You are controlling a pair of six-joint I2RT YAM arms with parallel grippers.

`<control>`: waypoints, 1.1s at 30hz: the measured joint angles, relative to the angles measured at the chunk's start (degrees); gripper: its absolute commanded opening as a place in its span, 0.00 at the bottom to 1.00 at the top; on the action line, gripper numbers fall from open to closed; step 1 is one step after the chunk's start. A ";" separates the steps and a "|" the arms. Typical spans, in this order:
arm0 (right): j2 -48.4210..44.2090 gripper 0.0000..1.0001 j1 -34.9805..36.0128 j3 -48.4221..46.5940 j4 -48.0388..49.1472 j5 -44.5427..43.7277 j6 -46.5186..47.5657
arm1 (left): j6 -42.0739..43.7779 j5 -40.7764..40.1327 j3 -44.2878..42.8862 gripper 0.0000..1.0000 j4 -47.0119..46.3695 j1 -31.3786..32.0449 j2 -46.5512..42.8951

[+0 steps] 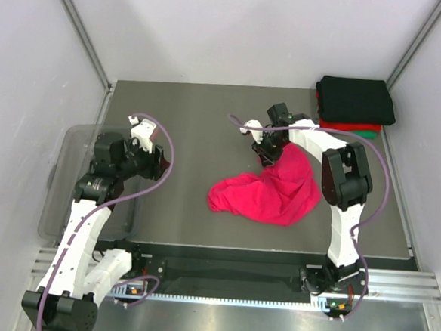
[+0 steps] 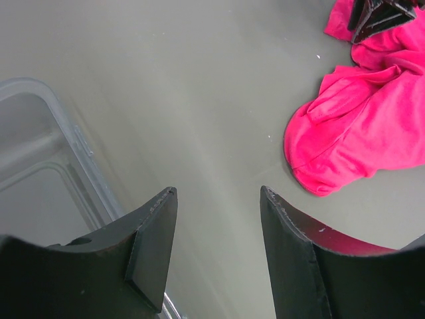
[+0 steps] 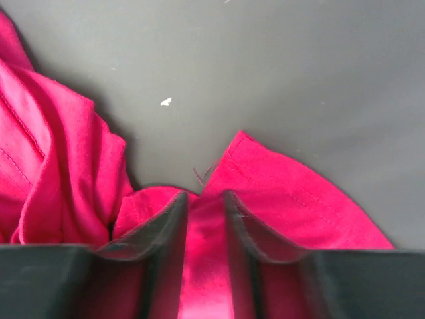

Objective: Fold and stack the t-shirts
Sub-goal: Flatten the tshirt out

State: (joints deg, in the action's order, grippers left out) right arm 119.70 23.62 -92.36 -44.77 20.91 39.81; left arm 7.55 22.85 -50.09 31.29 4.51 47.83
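A crumpled magenta-pink t-shirt (image 1: 268, 193) lies bunched at the table's middle right. My right gripper (image 1: 267, 155) is closing at its upper edge; in the right wrist view the fingers (image 3: 166, 226) stand a little apart over the pink cloth (image 3: 279, 199) close over the table. My left gripper (image 1: 159, 160) is open and empty at the left, well apart from the shirt; the pink shirt shows at the upper right of the left wrist view (image 2: 365, 126). A folded stack, with a black t-shirt (image 1: 355, 99) on top of a red (image 1: 344, 126) and a green one (image 1: 366, 134), sits at the far right corner.
A clear plastic bin (image 1: 72, 178) stands at the table's left edge, partly under my left arm; its rim shows in the left wrist view (image 2: 60, 159). White walls enclose the dark grey table (image 1: 200, 134).
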 measured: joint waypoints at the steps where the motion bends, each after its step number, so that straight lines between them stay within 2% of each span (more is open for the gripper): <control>1: 0.02 0.20 0.00 0.00 -0.09 -0.07 -0.24 | 0.00 0.00 0.00 0.58 -0.02 -0.04 -0.02; 2: 0.02 0.19 0.00 0.00 -0.17 -0.13 -0.39 | 0.00 0.00 0.02 0.58 -0.02 -0.09 -0.04; 6: 0.04 0.03 0.02 -0.02 -0.26 -0.63 -0.76 | -0.02 0.00 0.04 0.58 -0.04 -0.35 -0.09; 8: 0.04 0.00 0.02 0.00 -0.15 -1.07 -0.87 | -0.02 0.02 0.04 0.58 -0.04 -0.46 -0.07; 18: -3.13 0.00 0.02 3.23 4.02 -3.26 -1.49 | -0.20 0.13 0.09 0.57 -0.04 -1.79 -0.55; 25: -12.70 0.00 0.22 2.19 4.20 -4.07 -1.51 | -0.20 0.26 0.09 0.58 -0.02 -2.01 -1.20; 26: -14.60 0.02 0.22 0.79 3.82 -4.17 -1.51 | -0.22 0.26 0.09 0.57 -0.04 -2.01 -1.20; 27: -16.09 0.22 0.24 -0.68 3.54 -4.28 -1.64 | -0.28 0.26 0.09 0.57 -0.02 -2.05 -1.20; 28: -17.99 0.37 0.24 -2.43 3.76 -4.55 -2.60 | -0.42 0.33 0.09 0.57 -0.04 -2.12 -1.20; 30: -21.90 0.56 0.24 -5.42 4.70 -5.27 -4.22 | -0.74 0.63 0.09 0.57 -0.04 -2.40 -1.20; 33: -24.83 0.55 0.35 -8.37 4.92 -6.08 -5.14 | -1.46 1.42 0.09 0.57 -0.04 -3.17 -1.25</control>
State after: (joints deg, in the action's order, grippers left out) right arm 94.87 23.97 -100.73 -39.86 14.83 34.68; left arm 6.09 24.27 -50.00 31.24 1.34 46.59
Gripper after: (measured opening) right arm 0.563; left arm 0.577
